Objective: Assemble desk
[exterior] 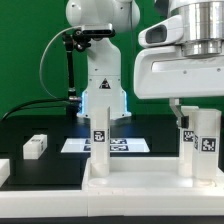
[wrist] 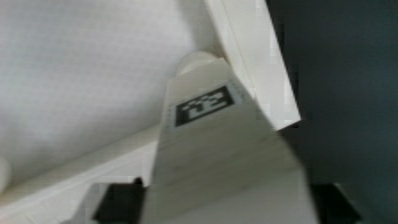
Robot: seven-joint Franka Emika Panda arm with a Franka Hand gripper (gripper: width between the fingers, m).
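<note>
Green backdrop and a black table (exterior: 30, 125) are seen in the exterior view, with a black cable (exterior: 55, 60) looped at the back. At that view's far left a white piece (exterior: 3, 170) is cut off by the frame edge and cannot be identified. Near it a loose leg (exterior: 35, 147) of the desk is laid flat on the table. Toward the middle, the arm's base (exterior: 100, 80) is seen at the back, and the marker board (exterior: 130, 145) is laid before it. That board is partly hidden by an upright leg (exterior: 100, 135) planted on the desk top (exterior: 140, 185), which is spread across the foreground and cropped at the right. At the exterior view's right the arm is bent over and down, its wrist filling the upper corner. The gripper (exterior: 198, 112) is lowered around the top of a second upright leg (exterior: 206, 145) near the desk top's end. In the wrist view this tagged leg (wrist: 222, 150) is framed between the two dark fingers (wrist: 121, 200), which are set apart on either side of it. Whether its faces are pressed cannot be made out, since the fingertips are cropped and blurred. The desk top's rim (wrist: 249, 60) is seen beside the leg.
</note>
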